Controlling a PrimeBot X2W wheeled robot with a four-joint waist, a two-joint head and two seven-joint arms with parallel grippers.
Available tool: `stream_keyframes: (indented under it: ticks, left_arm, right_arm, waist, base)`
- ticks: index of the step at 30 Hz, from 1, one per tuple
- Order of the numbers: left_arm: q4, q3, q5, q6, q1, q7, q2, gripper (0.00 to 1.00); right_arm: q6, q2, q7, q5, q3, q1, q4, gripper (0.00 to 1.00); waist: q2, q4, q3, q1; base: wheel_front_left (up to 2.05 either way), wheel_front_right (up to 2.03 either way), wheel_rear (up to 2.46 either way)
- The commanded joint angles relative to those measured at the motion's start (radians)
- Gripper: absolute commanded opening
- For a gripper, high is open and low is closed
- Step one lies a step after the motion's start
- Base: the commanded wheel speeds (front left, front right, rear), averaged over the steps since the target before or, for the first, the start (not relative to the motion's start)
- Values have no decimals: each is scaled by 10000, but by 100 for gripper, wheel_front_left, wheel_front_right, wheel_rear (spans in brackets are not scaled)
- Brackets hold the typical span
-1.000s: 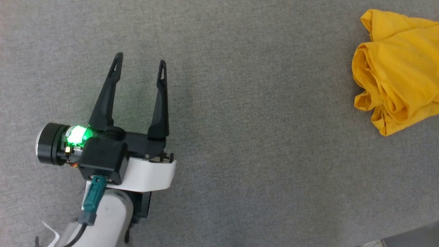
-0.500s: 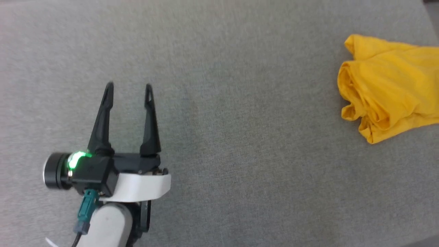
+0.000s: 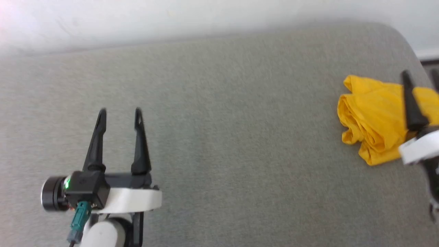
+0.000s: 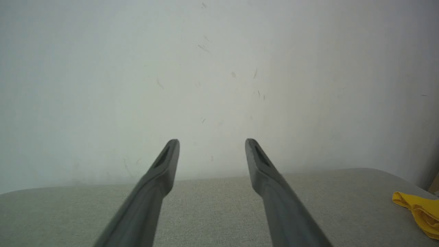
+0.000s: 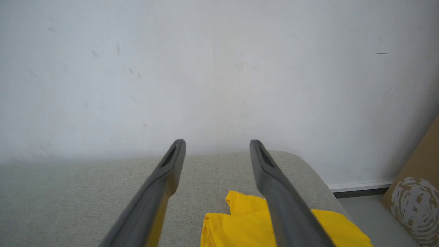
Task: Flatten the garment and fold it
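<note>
Garment lies crumpled at the worktop's far right corner, 3 o'clock in the head view. Right pincer, released and empty, hangs over its right half. Left pincer, also released and empty, is well apart with the heap at its 3 o'clock, so the right arm is nearer; the rolled edge runs roughly 12-to-6, the rest is cut by the frame, long axis unclear. Versus a second ago: head camera has tilted up (wall now at 12), right pincer has come into view, heap looks unmoved.

The left pincer has long black fingers, a white collar, green light and teal plug.
</note>
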Motion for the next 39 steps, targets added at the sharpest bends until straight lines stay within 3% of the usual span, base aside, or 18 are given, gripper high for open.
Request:
stream_keyframes:
  ticks: [1,10,17,33,34,39]
  left_arm:
    - [96,61,45,112,244,12,69,100]
    - [494,8,-404,-116,1031,-65,38,100]
    - [947,-228,-507,-327,1661,-187,-262,100]
    - [1194,413,-100,-844,2239,-224,-917,100]
    - [1168,400,-147,-802,2153,-176,-927,0]
    - [1176,393,-88,-818,2142,-143,-930,0]
  right_arm:
    - [-9,199,-49,-219,23,299,-272,100]
    - [-9,1298,-524,-1677,-321,1781,-1209,100]
    - [-9,2315,-1140,-2586,-605,3065,-1038,100]
    - [-9,2593,-1532,-2944,-688,3500,-487,100]
    - [0,2547,-1518,-2967,-671,3440,-516,0]
    - [0,2535,-1505,-2978,-656,3433,-521,0]
  waist:
    - [-1,565,-786,2]
    - [-1,1030,-1324,2]
    - [-1,1232,-1558,2]
    - [-1,1225,-1720,2]
    - [-1,1225,-1722,2]
    - [-1,1224,-1726,3]
  base:
    - [0,0,0]
    - [0,0,0]
    - [0,0,0]
    - [0,0,0]
    - [0,0,0]
    - [0,0,0]
